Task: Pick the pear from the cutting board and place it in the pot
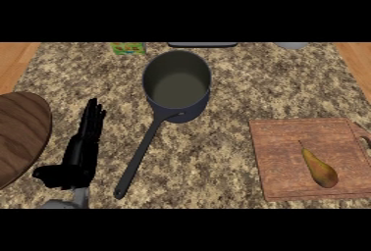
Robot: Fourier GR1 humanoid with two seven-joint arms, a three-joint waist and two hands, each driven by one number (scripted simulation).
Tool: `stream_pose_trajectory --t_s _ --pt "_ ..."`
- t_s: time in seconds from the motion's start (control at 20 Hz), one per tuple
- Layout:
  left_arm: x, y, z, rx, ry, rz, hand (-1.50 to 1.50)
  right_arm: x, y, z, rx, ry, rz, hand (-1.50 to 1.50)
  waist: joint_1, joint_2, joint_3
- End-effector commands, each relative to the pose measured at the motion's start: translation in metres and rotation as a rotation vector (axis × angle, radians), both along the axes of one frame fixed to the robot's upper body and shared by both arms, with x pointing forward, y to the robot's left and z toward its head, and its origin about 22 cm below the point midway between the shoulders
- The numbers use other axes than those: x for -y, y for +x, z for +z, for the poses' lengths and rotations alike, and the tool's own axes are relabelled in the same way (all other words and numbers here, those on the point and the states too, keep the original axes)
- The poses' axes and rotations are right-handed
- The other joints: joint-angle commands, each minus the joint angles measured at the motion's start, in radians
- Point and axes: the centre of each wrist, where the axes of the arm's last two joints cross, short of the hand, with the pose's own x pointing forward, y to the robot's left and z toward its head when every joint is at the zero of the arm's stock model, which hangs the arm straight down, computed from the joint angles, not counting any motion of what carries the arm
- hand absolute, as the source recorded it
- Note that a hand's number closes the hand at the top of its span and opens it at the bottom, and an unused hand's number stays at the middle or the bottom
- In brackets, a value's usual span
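One hand in view: my left hand point(81, 152), fingers straight, holding nothing, beside the handle of the pot point(176, 86) | pear point(319, 168) lies on the cutting board point(282, 147), well apart from the pot

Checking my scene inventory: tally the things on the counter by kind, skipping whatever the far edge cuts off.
Pear: 1
Pot: 1
Cutting board: 1
Round wooden plate: 1
Total: 4

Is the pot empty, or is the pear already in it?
Empty: the pot shows only its bare inside; the pear lies on the cutting board.
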Motion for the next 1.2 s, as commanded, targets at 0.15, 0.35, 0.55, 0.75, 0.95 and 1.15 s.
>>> stream_pose_trajectory --t_s 0.15,0.35,0.55,0.75,0.95,1.15 --pt "-0.006 -0.005 -0.002 0.007 0.020 -0.013 0.00 -0.022 0.000 0.023 -0.296 -0.445 0.040 -1.50 0.018 0.003 -0.002" --pt "0.001 0.007 -0.001 0.009 0.007 0.000 0.00 -0.060 -0.008 0.001 -0.377 -0.557 0.021 -1.50 0.004 0.003 -0.001" --pt "0.002 0.005 -0.009 0.003 0.003 -0.009 0.00 -0.095 0.002 0.000 -0.411 -0.574 -0.017 -1.50 0.009 0.002 0.000" --pt "0.002 -0.004 -0.006 0.011 0.016 -0.006 0.00 -0.091 0.008 -0.004 -0.465 -0.587 -0.002 -1.50 0.010 0.002 0.001" --pt "-0.011 0.002 -0.002 0.006 0.010 -0.034 0.00 -0.107 0.009 -0.053 -0.501 -0.688 -0.048 -1.50 0.015 0.004 0.001" --pt "-0.003 -0.001 -0.035 0.007 0.004 -0.017 0.00 -0.098 0.017 -0.043 -0.563 -0.722 -0.049 -1.50 0.009 0.004 0.001"
